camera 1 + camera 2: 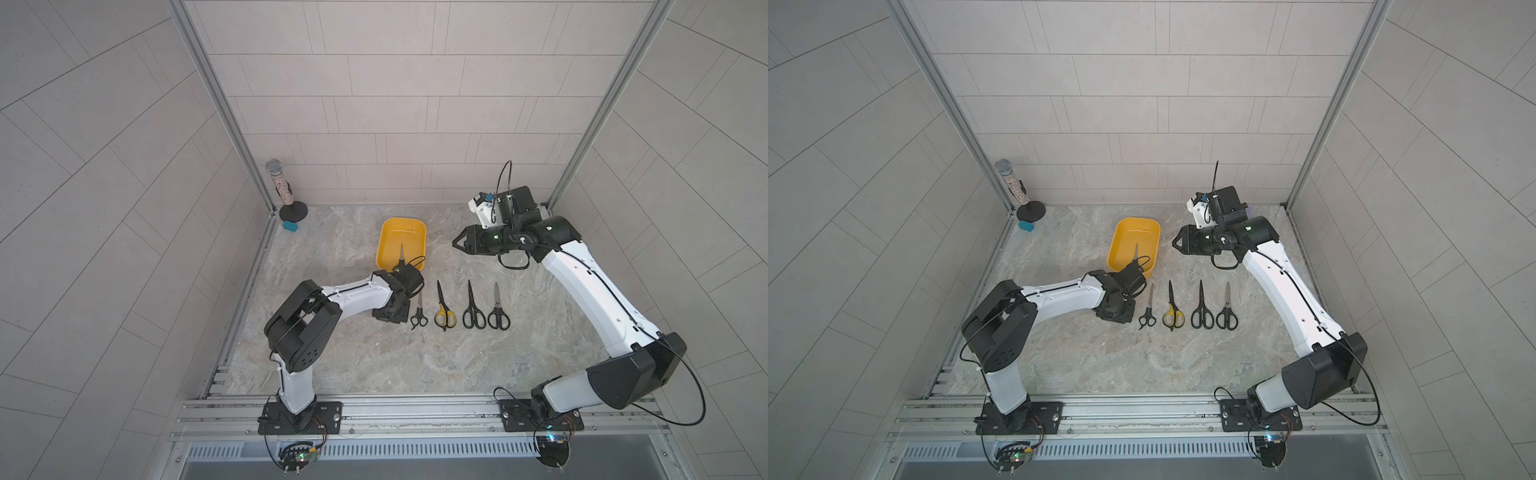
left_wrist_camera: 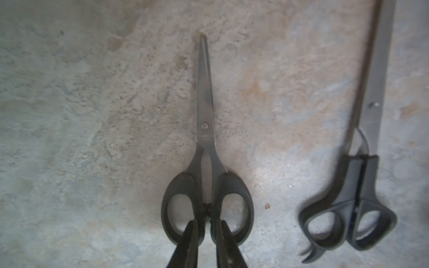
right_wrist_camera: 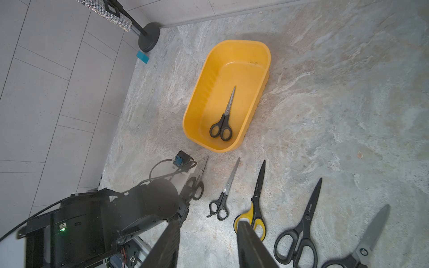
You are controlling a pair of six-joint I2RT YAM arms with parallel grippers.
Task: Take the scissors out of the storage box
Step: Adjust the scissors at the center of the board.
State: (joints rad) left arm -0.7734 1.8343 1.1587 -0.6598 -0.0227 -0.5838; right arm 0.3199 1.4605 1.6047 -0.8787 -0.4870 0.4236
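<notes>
Scissors lie in a row across the middle of the bench in both top views, blades toward the far edge. They are a small pair [image 1: 419, 305], a yellow-handled pair [image 1: 441, 307], a black-bladed pair [image 1: 471, 301] and an end pair [image 1: 496, 301] nearest the right edge. The storage box [image 1: 395, 237] sits beyond the row's left end, toward the far edge. A boxed pair [image 1: 402, 251] lies inside it, tips to the far edge. The left gripper [image 1: 388, 313] points down just left of the small pair, its jaws hidden here. The right gripper [image 1: 1177, 243] hangs over the bench to the right of the box, carrying nothing.

In the left wrist view the fingertips [image 2: 193, 229] stand close together. They pinch a gripped pair [image 2: 205, 130] where its two black loops meet. That pair lies flat on the bench with blades closed, and the small pair is just beside it.

In the right wrist view the right gripper's fingers [image 3: 248, 241] stand parted with only bench between them. The boxed pair lies flat on the box floor, handles toward the row. The gripped pair, half hidden under the left arm, forms the row's left end. A teal block [image 3: 142, 57] and a microphone stand [image 3: 149, 37] occupy the far left corner.
</notes>
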